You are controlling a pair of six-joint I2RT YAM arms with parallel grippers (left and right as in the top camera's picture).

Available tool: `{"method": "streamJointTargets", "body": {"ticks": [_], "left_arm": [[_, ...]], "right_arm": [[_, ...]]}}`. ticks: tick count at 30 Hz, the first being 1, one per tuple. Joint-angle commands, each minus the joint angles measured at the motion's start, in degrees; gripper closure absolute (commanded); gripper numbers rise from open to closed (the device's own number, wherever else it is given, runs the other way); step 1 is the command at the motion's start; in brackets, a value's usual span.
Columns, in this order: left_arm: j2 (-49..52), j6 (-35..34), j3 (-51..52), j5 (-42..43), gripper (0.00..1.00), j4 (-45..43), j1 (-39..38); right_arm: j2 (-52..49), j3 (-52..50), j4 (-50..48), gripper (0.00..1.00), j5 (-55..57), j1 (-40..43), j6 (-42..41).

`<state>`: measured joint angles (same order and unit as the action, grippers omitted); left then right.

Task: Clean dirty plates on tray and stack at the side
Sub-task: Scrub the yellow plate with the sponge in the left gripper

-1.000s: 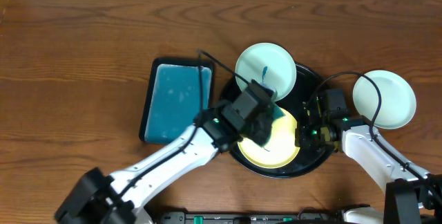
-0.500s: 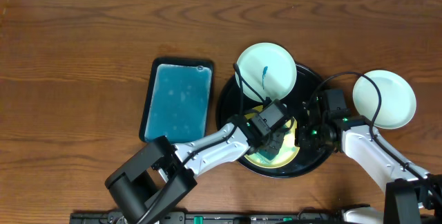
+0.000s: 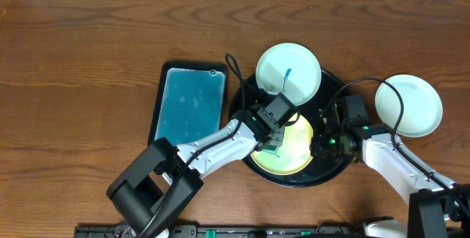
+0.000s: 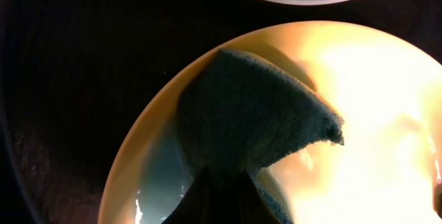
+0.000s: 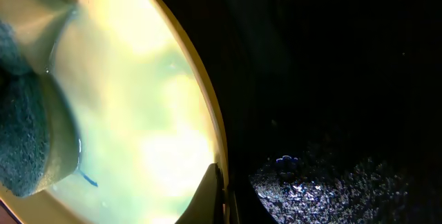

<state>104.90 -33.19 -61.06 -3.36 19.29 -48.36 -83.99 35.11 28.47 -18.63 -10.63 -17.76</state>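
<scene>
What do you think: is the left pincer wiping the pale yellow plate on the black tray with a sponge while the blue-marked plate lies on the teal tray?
Not quite: the overhead view shows the blue-marked plate lying over the far rim of the black tray, not on the teal tray. The left pincer does hold a sponge on the pale yellow plate.

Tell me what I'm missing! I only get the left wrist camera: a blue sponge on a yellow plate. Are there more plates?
Observer: Yes, a pale plate sits off the black tray, on the table to its right.
Operator: Any dirty ones?
Observer: The white plate on the tray's far edge has a blue squiggle.
Operator: Where's the other hand?
Observer: The right hand pinches the yellow plate's right rim.
</scene>
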Motion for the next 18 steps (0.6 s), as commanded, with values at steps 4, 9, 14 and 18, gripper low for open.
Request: {"method": "streamJointTargets", "body": {"ticks": [4, 9, 14, 18], "left_arm": [[2.91, -7.96, 1.68, -6.14, 0.93, 7.45, 3.19], [2.91, -6.93, 1.68, 12.63, 0.93, 3.85, 3.17], [2.91, -4.55, 1.68, 23.56, 0.93, -0.57, 1.44], [2.91, -4.52, 1.68, 23.58, 0.92, -0.57, -2.21]], "right_arm": [[-0.81, -1.07, 0.46, 0.99, 3.21, -0.35, 0.42], [-0.81, -1.07, 0.44, 0.99, 3.19, -0.35, 0.42], [-0.81, -1.07, 0.46, 0.99, 3.19, -0.35, 0.42], [-0.81, -1.07, 0.46, 0.99, 3.19, -0.35, 0.42]]}}
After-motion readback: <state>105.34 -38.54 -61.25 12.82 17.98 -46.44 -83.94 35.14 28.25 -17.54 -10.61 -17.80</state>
